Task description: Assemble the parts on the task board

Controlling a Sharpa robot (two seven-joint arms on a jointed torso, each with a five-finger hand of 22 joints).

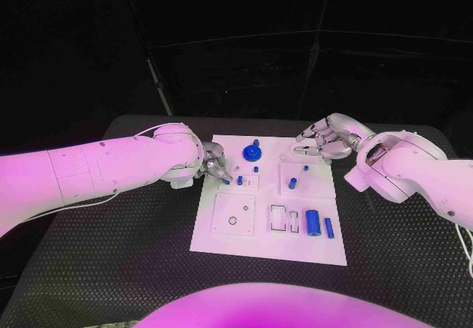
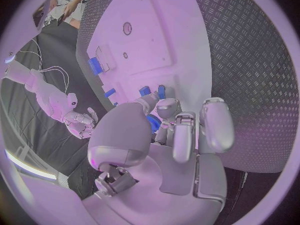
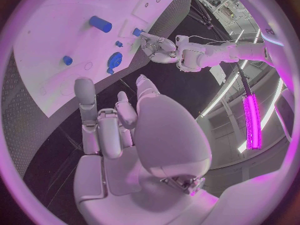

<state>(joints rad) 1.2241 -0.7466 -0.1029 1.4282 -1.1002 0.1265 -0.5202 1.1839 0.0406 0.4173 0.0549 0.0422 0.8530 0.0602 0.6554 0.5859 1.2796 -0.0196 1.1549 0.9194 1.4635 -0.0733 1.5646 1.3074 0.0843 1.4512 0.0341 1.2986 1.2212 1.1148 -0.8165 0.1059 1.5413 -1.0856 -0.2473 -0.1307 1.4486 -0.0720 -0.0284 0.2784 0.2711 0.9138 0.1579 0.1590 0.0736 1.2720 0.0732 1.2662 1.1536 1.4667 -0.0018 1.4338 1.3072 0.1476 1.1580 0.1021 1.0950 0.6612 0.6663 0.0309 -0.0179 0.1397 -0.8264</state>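
My left robot hand sits at the left edge of the white task board, left of centre in the head view. Its fingers curl inward over a small blue part, which the left wrist view shows tucked between the fingertips; I cannot tell for certain whether the part is truly pinched or merely touched. Two more small blue parts lie on the board just beyond those fingers.

My right robot hand hovers at the board's upper right corner in the head view, fingers curled loosely and apart, holding nothing.

On the board, a round blue knob-like part stands near the upper middle. A small blue peg stands in a square plate right of centre. Toward the lower right, a thick blue cylinder lies beside a thinner blue bar, the two just apart. Left of them are two narrow rectangular slots, and farther left a square plate with a small ring.

The board rests on a black textured bench.
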